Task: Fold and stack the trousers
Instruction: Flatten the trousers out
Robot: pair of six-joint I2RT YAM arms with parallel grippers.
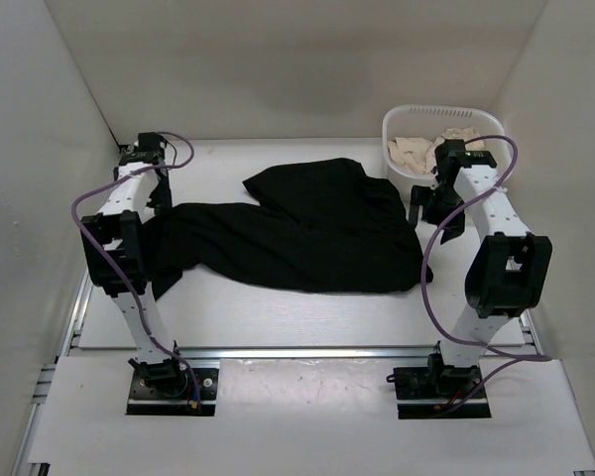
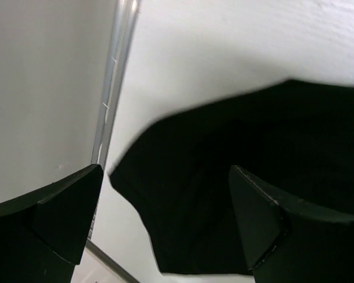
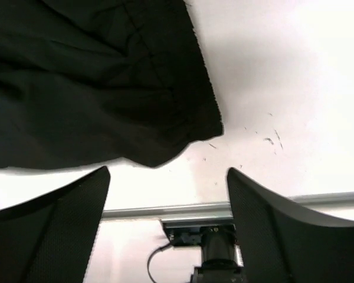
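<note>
From above and behind the bases (image 1: 169, 382), my top view looks down over the whole counter (image 1: 278, 322). Both wrist views sit close above it, framed by the left fingers (image 2: 59, 224) and right fingers (image 3: 277, 230). The right one faces back toward the near rail (image 3: 165, 211), low in its frame. All three share the trousers (image 1: 307, 233).

Our count
We count one pair of trousers (image 1: 307, 233), one basket (image 1: 401, 127) upper right, and two tools: left tool (image 2: 165, 174), right tool (image 3: 168, 172).
</note>
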